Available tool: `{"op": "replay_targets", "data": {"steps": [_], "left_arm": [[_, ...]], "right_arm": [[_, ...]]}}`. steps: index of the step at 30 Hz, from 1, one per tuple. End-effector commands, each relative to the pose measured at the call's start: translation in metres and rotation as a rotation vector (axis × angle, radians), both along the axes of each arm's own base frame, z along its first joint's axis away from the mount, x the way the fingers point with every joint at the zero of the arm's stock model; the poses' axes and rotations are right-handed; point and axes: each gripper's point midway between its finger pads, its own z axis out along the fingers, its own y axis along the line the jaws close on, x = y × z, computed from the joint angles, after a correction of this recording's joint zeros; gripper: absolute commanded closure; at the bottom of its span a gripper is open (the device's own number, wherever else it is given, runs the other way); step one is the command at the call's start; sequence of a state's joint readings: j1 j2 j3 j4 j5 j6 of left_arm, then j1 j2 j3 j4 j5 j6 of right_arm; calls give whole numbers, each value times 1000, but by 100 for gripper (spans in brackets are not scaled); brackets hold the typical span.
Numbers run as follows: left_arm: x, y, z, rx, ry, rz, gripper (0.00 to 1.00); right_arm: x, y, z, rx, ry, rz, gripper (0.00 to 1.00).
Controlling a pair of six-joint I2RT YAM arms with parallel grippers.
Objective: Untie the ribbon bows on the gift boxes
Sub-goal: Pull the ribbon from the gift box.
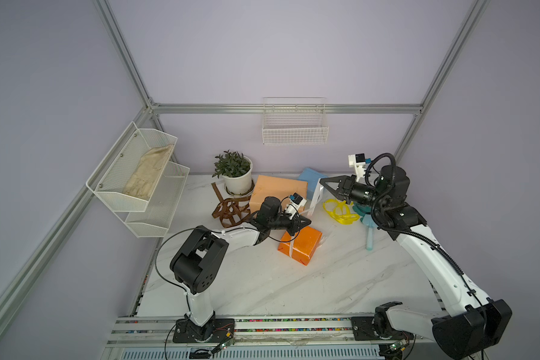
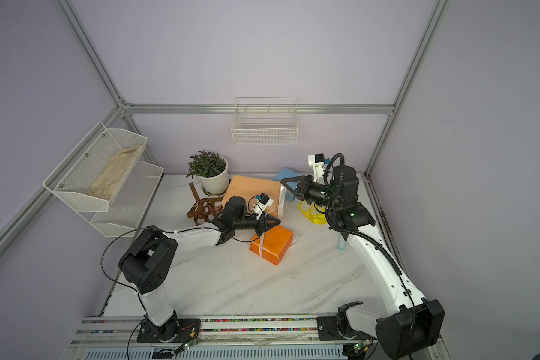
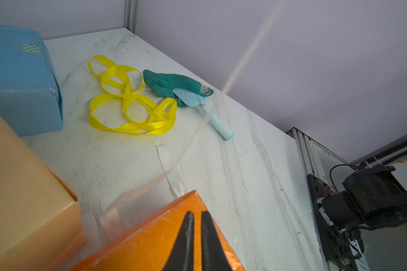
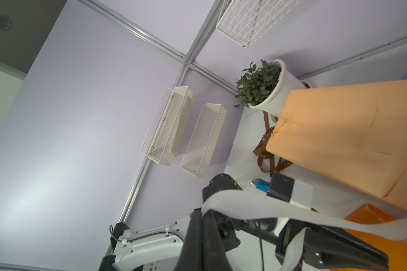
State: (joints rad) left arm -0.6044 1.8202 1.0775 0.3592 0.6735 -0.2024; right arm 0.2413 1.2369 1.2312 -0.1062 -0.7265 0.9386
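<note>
Surface: marble table (image 1: 262, 280)
Boxes: peach box (image 1: 278, 187), orange box (image 1: 306, 246), blue box (image 1: 310, 176)
Ribbons: brown ribbon (image 1: 228, 212), yellow ribbon (image 3: 139, 131)
Other: plant pot (image 1: 238, 182), glove (image 3: 172, 82), trowel (image 3: 221, 126)

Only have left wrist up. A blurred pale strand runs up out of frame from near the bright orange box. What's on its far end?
Observer: The right gripper, shut on the white ribbon, which hangs from it toward that box.
Operator: I see only the yellow ribbon lying loose. Where's the third?
Observer: The dark brown ribbon lies in loose loops beside the white plant pot, off the peach box.
Operator: Bright orange box unwrapped?
Observer: No. In both top views a white band crosses one of its faces.
</note>
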Motion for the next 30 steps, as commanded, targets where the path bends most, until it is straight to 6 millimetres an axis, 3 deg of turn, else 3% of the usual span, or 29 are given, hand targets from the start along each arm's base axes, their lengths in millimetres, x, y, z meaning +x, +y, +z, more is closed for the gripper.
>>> {"op": "replay_targets", "data": {"steps": [1, 4, 6, 8, 10, 16, 21, 26, 30], "left_arm": [[0, -5, 27, -53, -53, -27, 97], [3, -4, 23, -45, -51, -12, 99], [12, 1, 20, -31, -54, 32, 71], [18, 5, 20, -26, -61, 60, 66], [27, 8, 19, -15, -74, 107, 52], [45, 6, 29, -33, -86, 177, 47], [46, -6, 35, -60, -88, 150, 39], [38, -24, 39, -74, -92, 97, 37], [44, -24, 39, -64, -105, 135, 37]], "right_arm": [[17, -9, -6, 16, 11, -64, 100], [18, -9, -9, 20, 23, -60, 100], [12, -6, 0, 49, 6, -28, 100], [7, -6, 8, 63, -8, -17, 100], [0, -8, 11, 63, -9, -23, 100], [-18, -4, -8, 102, 93, 21, 100], [-35, 4, -15, 131, 131, 53, 100], [-43, 24, -10, 142, 131, 117, 100], [-51, 33, 1, 152, 122, 155, 100]]}}
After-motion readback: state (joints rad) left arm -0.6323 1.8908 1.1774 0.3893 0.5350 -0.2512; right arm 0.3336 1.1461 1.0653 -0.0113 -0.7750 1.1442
